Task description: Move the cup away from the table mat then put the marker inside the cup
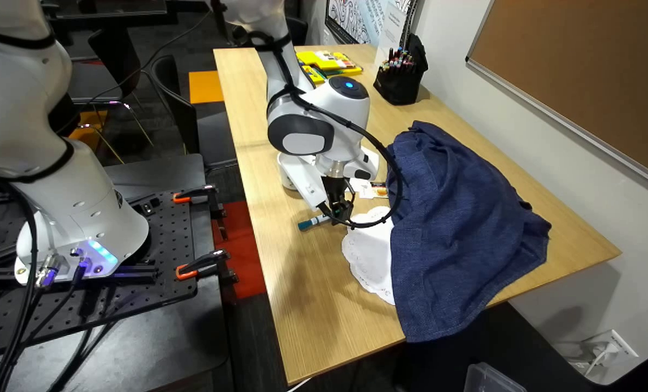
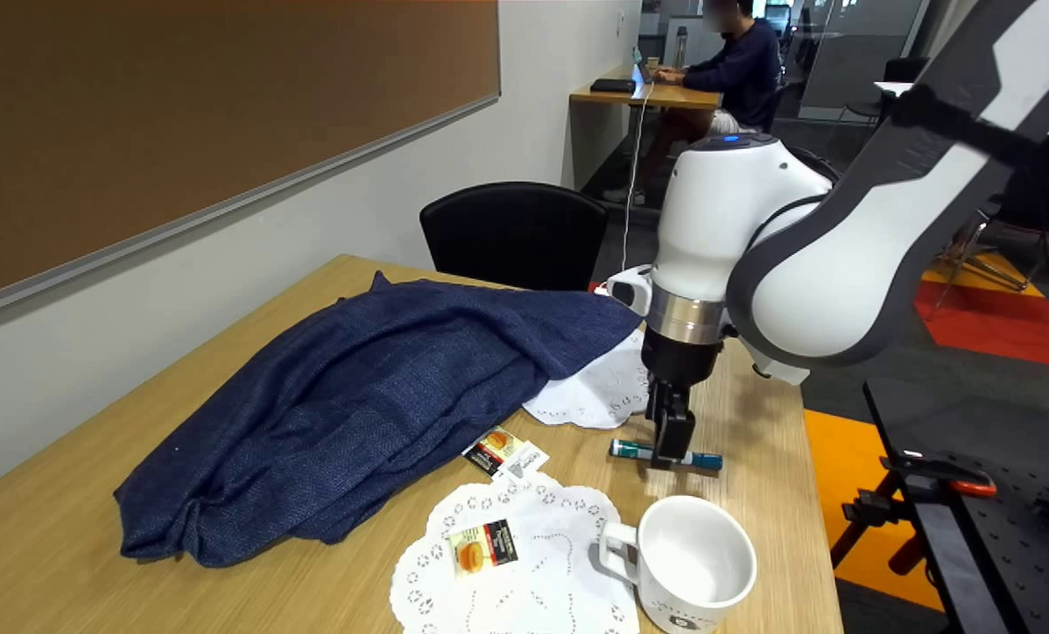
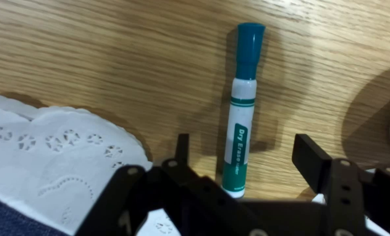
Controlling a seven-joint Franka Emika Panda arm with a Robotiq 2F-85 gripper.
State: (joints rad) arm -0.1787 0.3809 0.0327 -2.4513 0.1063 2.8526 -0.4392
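I've got the gripper (image 3: 239,149) spread wide, a finger on each side of the marker (image 3: 240,121), which lies on the table (image 3: 132,65) between them. Beyond one finger, near the gripper, the cup (image 2: 693,563) stands upright, its handle toward the lacy mat (image 2: 559,572) just beside it. Past the opposite finger, a white doily (image 3: 67,167) lies partly under the blue cloth (image 2: 374,414).
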